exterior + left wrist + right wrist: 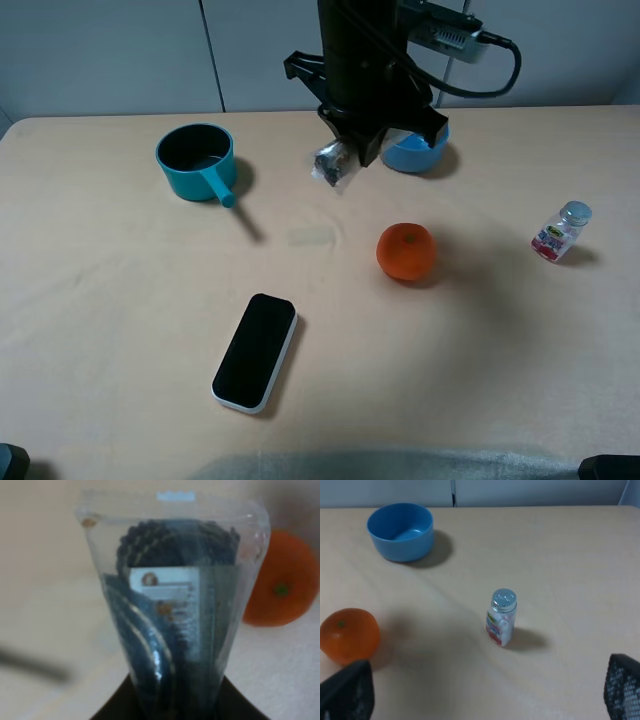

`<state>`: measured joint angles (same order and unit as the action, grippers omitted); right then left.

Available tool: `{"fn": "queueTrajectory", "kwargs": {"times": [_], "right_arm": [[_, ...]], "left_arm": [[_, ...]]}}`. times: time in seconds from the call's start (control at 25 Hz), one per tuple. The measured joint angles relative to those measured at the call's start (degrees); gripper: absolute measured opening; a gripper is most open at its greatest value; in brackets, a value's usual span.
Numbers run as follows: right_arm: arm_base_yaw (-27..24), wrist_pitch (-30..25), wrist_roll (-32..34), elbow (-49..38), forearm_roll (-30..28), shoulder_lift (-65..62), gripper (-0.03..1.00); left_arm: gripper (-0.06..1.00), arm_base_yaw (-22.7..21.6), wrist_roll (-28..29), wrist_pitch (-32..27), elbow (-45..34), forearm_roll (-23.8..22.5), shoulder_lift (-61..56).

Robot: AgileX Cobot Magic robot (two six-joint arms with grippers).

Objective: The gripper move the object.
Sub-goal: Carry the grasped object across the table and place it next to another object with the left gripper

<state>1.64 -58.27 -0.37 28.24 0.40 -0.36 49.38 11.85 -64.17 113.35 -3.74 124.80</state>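
Left gripper [352,152] clasping packet [330,163] aloft, well inside table [100,300] edges, orange [406,251] nearby.

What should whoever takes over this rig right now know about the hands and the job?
Left hand: shut on the small clear crinkly plastic packet of dark contents, apparently lifted off the beige table, between the teal handled pot and the blue round bowl in the high view.
Right hand: open, empty, facing the small clear bottle with pink label.
Done: packet grasped and raised.
To do: carry it and set it down; the destination is not shown.
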Motion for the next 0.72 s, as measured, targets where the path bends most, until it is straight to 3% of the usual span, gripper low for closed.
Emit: {"fn": "queueTrajectory", "kwargs": {"times": [0.44, 0.72], "right_arm": [[0.0, 0.0, 0.0, 0.0, 0.0, 0.0, 0.69], [0.0, 0.0, 0.0, 0.0, 0.0, 0.0, 0.69]], "left_arm": [[0.18, 5.4, 0.0, 2.9, 1.6, 0.4, 3.6], [0.18, 8.5, -0.5, 5.7, 1.6, 2.9, 5.5]]}}
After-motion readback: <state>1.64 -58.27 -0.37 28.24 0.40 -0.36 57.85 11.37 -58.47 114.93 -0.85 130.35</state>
